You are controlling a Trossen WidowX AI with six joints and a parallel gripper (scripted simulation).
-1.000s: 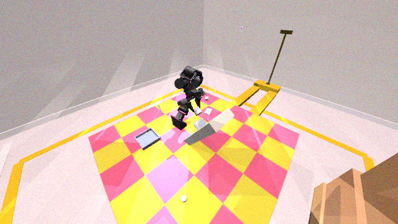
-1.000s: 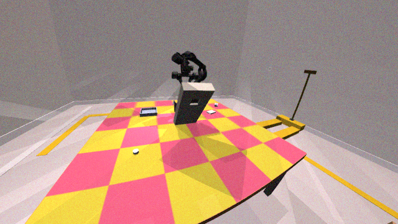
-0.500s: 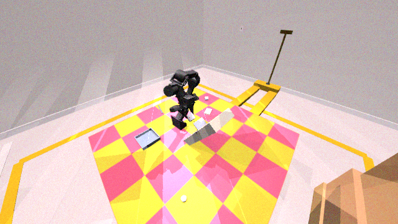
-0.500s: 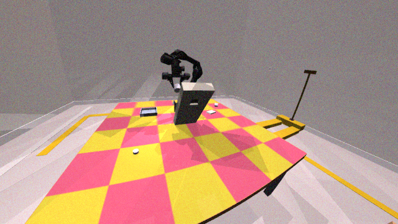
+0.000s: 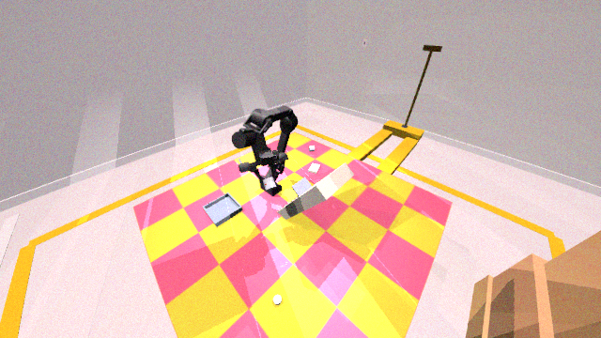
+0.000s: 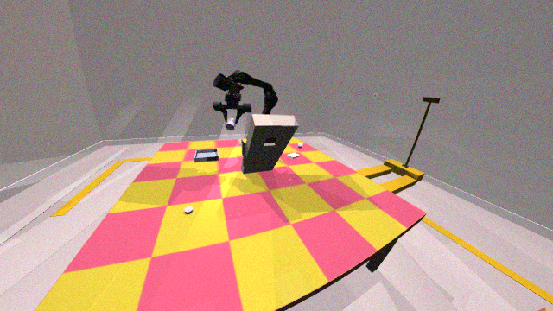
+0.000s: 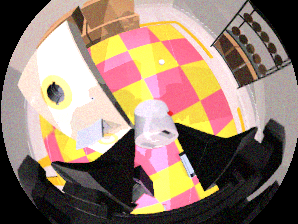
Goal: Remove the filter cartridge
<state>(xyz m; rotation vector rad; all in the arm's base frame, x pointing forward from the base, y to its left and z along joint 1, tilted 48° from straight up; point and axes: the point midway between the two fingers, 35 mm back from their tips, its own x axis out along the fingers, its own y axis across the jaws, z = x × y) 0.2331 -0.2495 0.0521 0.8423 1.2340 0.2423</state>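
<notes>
My gripper (image 5: 270,187) (image 6: 231,121) (image 7: 154,129) is shut on the round white filter cartridge (image 5: 268,181) (image 6: 230,125) (image 7: 153,119) and holds it in the air, clear of the panel. The beige service panel (image 5: 324,188) (image 6: 269,144) (image 7: 63,56) stands tilted just to the left of the gripper. Its round socket (image 7: 55,91), ringed in yellow, is empty in the wrist view. The shallow grey-blue tray (image 5: 219,200) (image 6: 206,160) lies on the checkered table to the right of the gripper, with nothing in it.
A small white disc (image 5: 277,299) (image 6: 188,210) lies near the table's front. Two small white blocks (image 5: 314,167) (image 6: 293,155) lie behind the panel. A yellow base with a pole (image 5: 404,130) (image 6: 403,168) stands off the table; cardboard boxes (image 5: 540,296) are at the lower right.
</notes>
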